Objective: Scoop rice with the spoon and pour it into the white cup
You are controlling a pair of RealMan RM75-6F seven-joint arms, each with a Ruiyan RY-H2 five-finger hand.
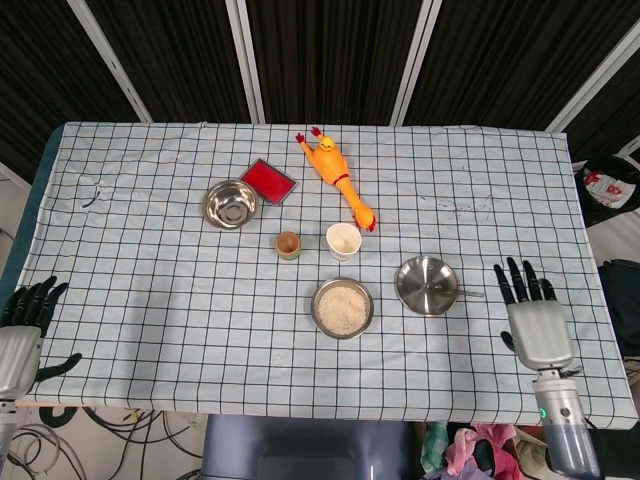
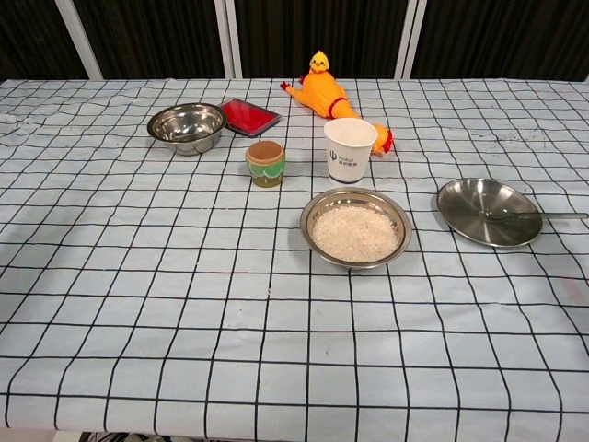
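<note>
1. Resting on the steel plate (image 1: 427, 284) is the spoon (image 2: 534, 216), bowl on the plate and handle poking out over the right rim onto the table (image 1: 150, 290); no hand touches it.
2. Right hand (image 1: 533, 318) sits near the table's right front edge, well apart from the spoon; its fingers (image 1: 513, 279) are spread and hold nothing.
3. Left hand (image 1: 22, 330) hangs off the left front corner, fingers apart, holding nothing.
4. Rice bowl (image 1: 342, 307) stands front of centre, just left of the plate, full of white rice.
5. White cup (image 2: 350, 150) stands upright just behind the rice bowl.
6. Also on the checked cloth: small brown cup (image 2: 266, 163), empty steel bowl (image 2: 187, 126), red tray (image 2: 249, 115), rubber chicken (image 2: 332, 96) lying behind the white cup.
</note>
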